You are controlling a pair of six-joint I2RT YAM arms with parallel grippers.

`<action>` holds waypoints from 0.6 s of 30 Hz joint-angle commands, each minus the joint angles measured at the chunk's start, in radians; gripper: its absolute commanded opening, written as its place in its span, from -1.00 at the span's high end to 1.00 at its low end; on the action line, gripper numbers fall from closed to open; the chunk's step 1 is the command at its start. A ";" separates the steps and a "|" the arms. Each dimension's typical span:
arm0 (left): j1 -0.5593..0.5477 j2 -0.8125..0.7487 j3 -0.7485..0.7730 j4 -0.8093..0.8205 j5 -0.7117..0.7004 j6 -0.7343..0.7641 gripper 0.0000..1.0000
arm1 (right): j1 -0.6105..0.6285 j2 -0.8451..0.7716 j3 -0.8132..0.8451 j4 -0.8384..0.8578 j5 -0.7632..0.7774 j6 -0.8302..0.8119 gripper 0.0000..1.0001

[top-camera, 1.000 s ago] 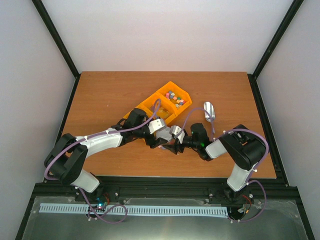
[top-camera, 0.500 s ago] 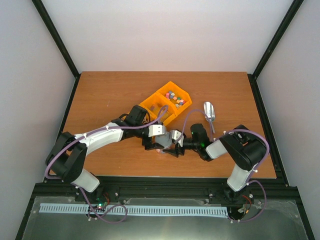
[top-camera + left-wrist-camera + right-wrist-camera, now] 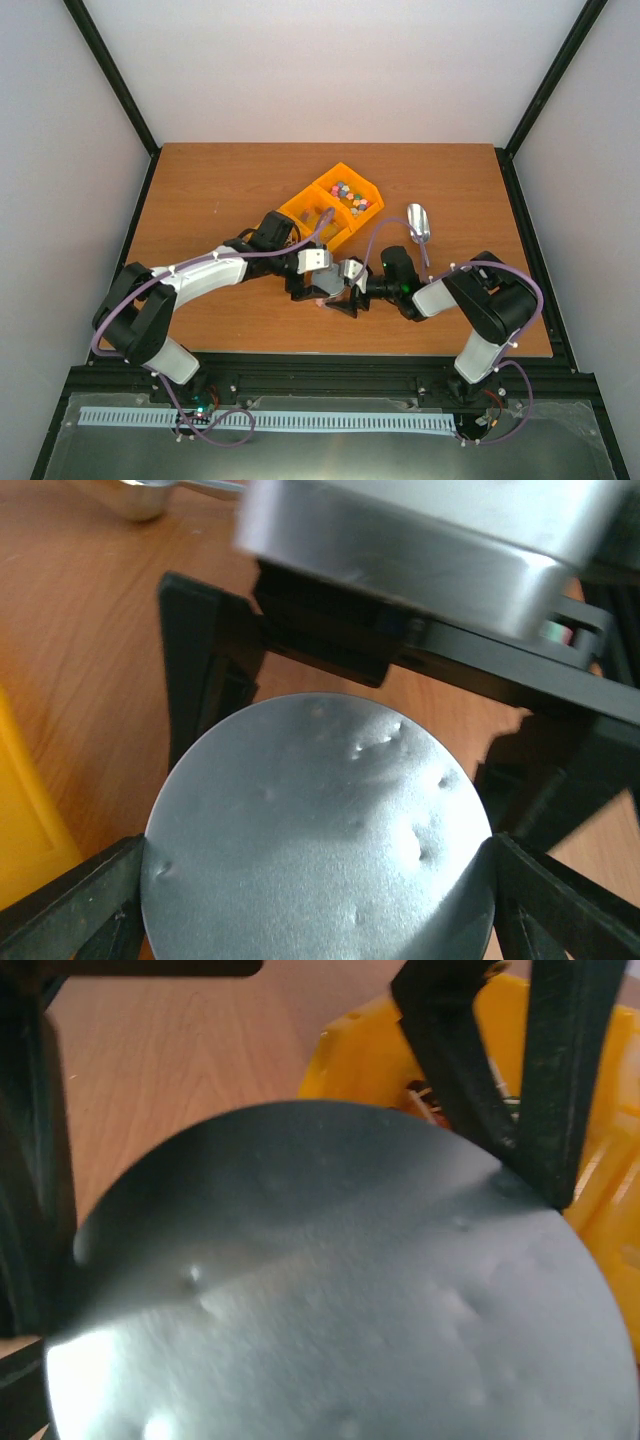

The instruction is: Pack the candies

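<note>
A round silver lid [image 3: 318, 830] fills the left wrist view, and my left gripper [image 3: 318, 890] is shut on its rim, one finger at each side. The same lid [image 3: 330, 1300] fills the right wrist view. In the top view both grippers meet at the table's middle front: the left gripper [image 3: 322, 285] is above, and the right gripper [image 3: 342, 297] comes in from the right, its fingers [image 3: 205, 660] straddling the clear jar below the lid. The jar [image 3: 321, 301] is mostly hidden, with a pinkish spot showing. Loose candies [image 3: 348, 193] lie in the orange bin's far compartment.
The orange bin [image 3: 300, 215] stands just behind the grippers, and its yellow wall shows in the right wrist view [image 3: 360, 1050]. A metal scoop [image 3: 418, 222] lies on the table to the right of the bin.
The left gripper has shifted slightly toward the near side, keeping the lid over the jar at the right gripper. In the last half second it has barely moved.
</note>
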 commanded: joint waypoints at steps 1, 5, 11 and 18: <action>-0.011 -0.007 -0.046 0.218 -0.161 -0.323 -0.23 | -0.003 -0.024 -0.014 0.078 0.094 0.100 -1.00; -0.032 -0.024 -0.073 0.264 -0.188 -0.370 -0.23 | -0.001 0.007 -0.009 0.104 0.174 0.158 -0.97; -0.045 -0.043 -0.088 0.231 -0.129 -0.323 -0.21 | -0.001 0.041 0.006 0.100 0.188 0.115 -0.39; -0.043 -0.047 -0.052 0.052 0.050 -0.074 -0.16 | -0.004 0.036 -0.004 0.100 0.067 0.058 -0.07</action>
